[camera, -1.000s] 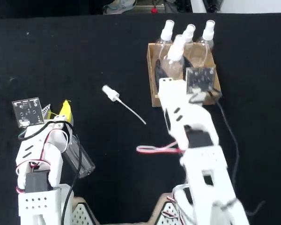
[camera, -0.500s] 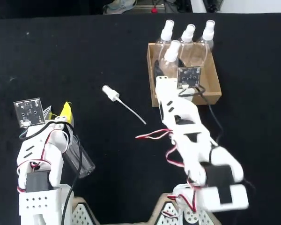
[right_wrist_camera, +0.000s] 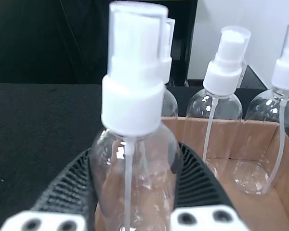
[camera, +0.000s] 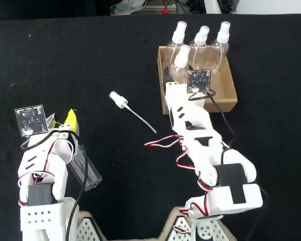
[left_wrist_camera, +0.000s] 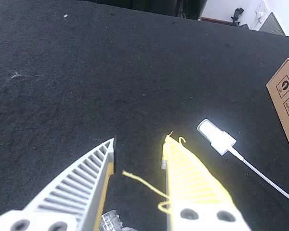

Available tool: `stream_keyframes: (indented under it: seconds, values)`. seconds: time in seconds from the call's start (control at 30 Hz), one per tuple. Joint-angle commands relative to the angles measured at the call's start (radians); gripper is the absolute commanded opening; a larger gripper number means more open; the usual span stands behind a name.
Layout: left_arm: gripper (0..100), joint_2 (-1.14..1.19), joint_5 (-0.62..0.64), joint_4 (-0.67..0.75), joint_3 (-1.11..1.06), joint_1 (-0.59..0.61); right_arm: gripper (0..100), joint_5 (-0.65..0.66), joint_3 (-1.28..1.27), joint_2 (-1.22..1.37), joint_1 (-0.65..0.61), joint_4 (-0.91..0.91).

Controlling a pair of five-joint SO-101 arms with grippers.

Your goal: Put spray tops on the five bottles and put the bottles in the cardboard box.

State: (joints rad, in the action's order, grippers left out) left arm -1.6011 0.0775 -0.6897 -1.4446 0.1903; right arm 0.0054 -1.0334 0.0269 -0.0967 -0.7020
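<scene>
Right wrist view showed the capped bottle [right_wrist_camera: 135, 163] clasped in the right jaws, their ribbed black faces closed around its clear belly below the shoulder, with its white spray top [right_wrist_camera: 135, 82] upright above them. From where I stood, it sat at the near left corner of the cardboard box [camera: 228, 103]. Whether its base touched the box floor, I could not tell. Three other capped bottles [camera: 200, 42] lined the box's far side. It looked a light, empty thing of thin smooth plastic, likely to slip or dent under a hard squeeze. The belly seemed the right place to hold it, since the top might twist or pull loose. The left jaws stood apart over the black desk [camera: 90, 60], pointing towards its far side, and to their right was the loose spray top [camera: 119, 99], which lay to the left of the box. The neck of an uncapped bottle [camera: 88, 170] showed low between their roots, though I could not tell if they pinched it. That loose top looked feather-light, and its thin dip tube looked bendy, so I judged the stubby white head the place to take it, never the tube.
</scene>
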Motion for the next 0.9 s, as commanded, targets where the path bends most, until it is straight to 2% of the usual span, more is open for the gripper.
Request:
stream_keyframes:
  seconds: [0.0, 0.43, 0.67, 0.87]
  values:
    - [16, -0.009, 0.002, 0.021, 0.007, 0.010, 5.4, -0.008, 0.068, 0.033, -0.006, -0.032]
    - [16, -0.009, 0.002, 0.018, 0.007, 0.010, 5.6, -0.008, 0.077, 0.074, -0.006, -0.031]
    - [16, -0.009, 0.002, 0.017, 0.007, 0.010, 5.7, -0.008, 0.125, 0.074, -0.014, 0.115]
    - [16, -0.009, 0.002, 0.017, 0.007, 0.010, 5.7, -0.008, 0.131, 0.073, -0.017, 0.130]
